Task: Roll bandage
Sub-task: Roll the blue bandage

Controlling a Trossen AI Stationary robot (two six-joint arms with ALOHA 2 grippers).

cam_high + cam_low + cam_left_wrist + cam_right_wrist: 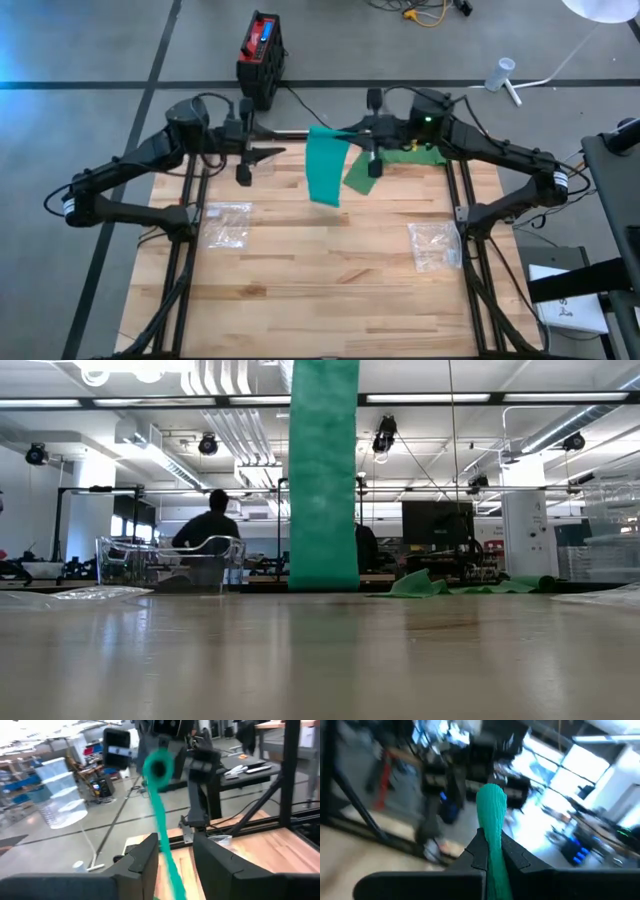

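Note:
A green bandage (pixel 325 170) hangs as a long strip from its rolled end (pixel 491 800). My right gripper (pixel 337 132), over the table's far middle, is shut on that end. In the low view the strip (pixel 323 470) drops straight toward the tabletop. A separate green cloth lies heaped (pixel 415 155) at the far right. My left gripper (pixel 278 152) points level at the roll from the left, open and apart from it. In the left wrist view the strip (pixel 164 835) shows through the gap between its fingers (pixel 150 855). My right gripper pinches the bandage between its two fingers (pixel 515 855) just behind the rolled end (pixel 492 827), which sticks out past the fingertips. The fingers come level from the table's right side. The roll is lifted clear and the strip hangs below it.
Two clear plastic bags lie on the wooden table, one left (pixel 228 222) and one right (pixel 435 245). A red and black box (pixel 262 55) stands beyond the far edge. A clear container (pixel 170 560) and a seated person (pixel 212 525) show behind the table.

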